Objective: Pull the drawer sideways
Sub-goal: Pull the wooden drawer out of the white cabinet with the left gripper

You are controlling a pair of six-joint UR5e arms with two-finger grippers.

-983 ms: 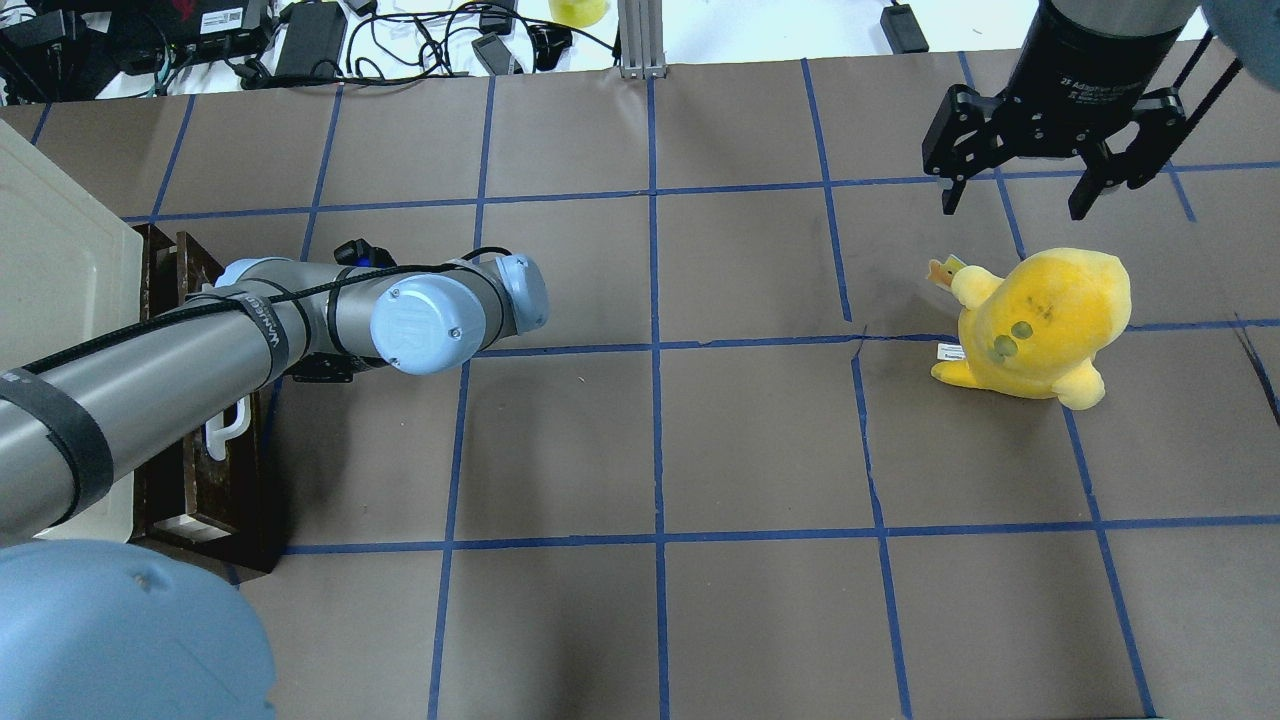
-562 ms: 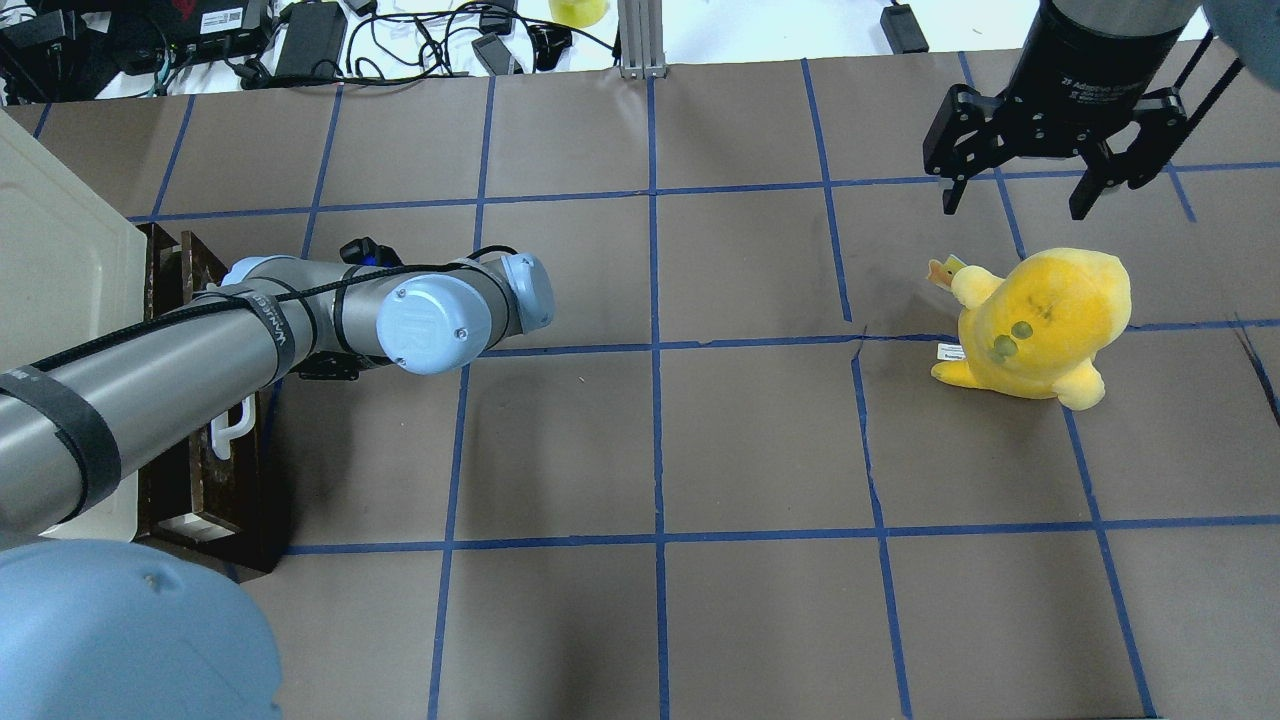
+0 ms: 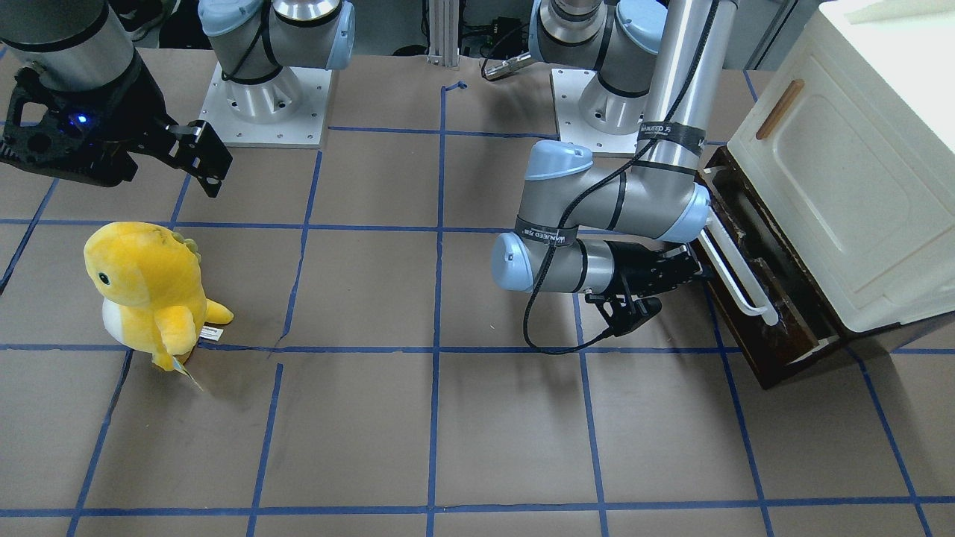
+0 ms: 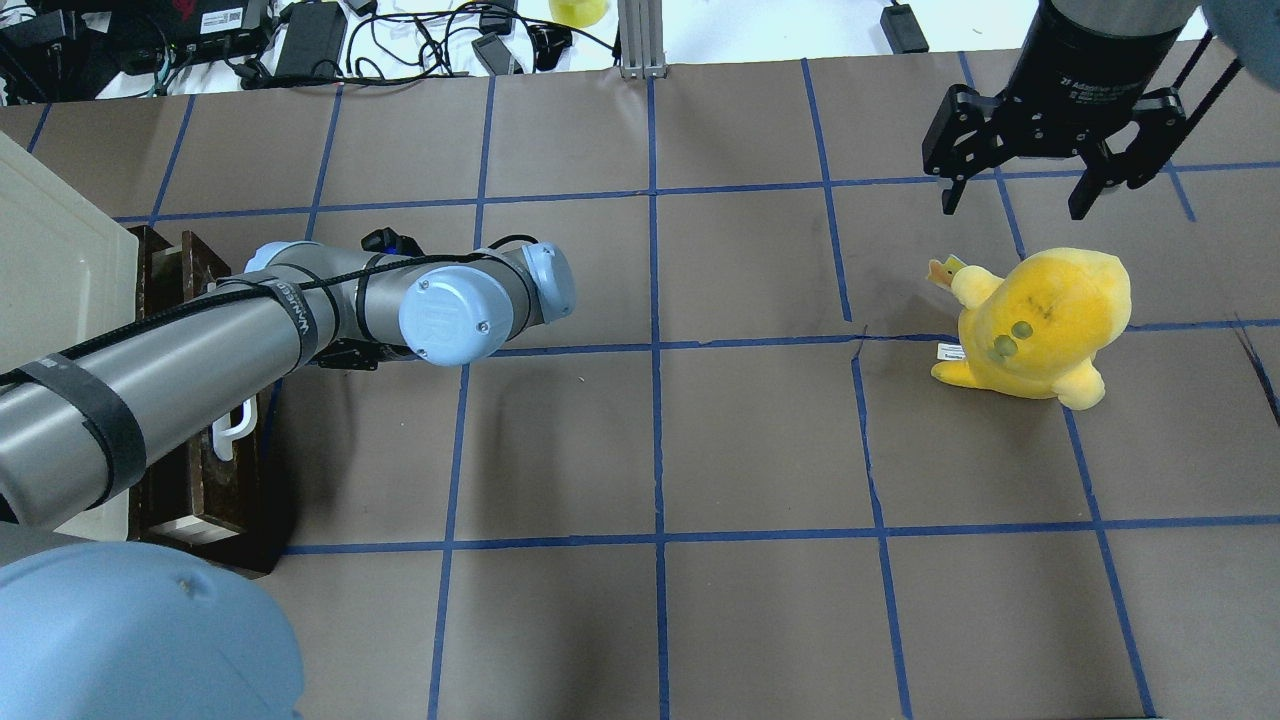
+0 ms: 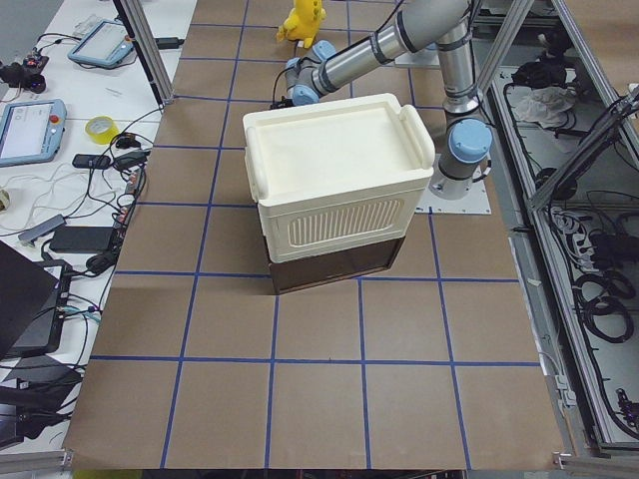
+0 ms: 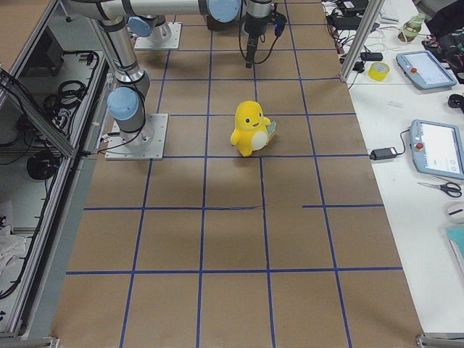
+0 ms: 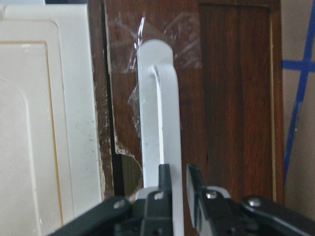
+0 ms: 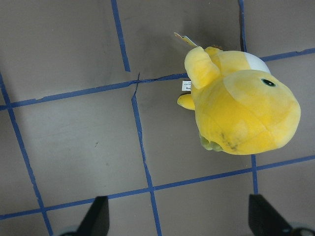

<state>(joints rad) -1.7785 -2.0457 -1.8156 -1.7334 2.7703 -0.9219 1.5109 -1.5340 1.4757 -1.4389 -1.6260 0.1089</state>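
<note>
The drawer (image 3: 746, 335) sits under the cream cabinet (image 3: 843, 186) at the left end of the worktop (image 3: 448, 418), a little way out; it looks hard, wooden, maybe heavy; the white handle (image 7: 157, 113) is the best hold; left fingers (image 7: 165, 184) are nearly shut beside it; right fingers (image 4: 950, 185) hang wide, empty.

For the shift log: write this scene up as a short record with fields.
drawer: partly out from under the cream cabinet
white bar handle: on the drawer's dark front
left hand: nearly shut beside the white bar handle
right hand: open, holding nothing, above the table
yellow plush toy: upright on the table, just below the right hand in the overhead view
</note>
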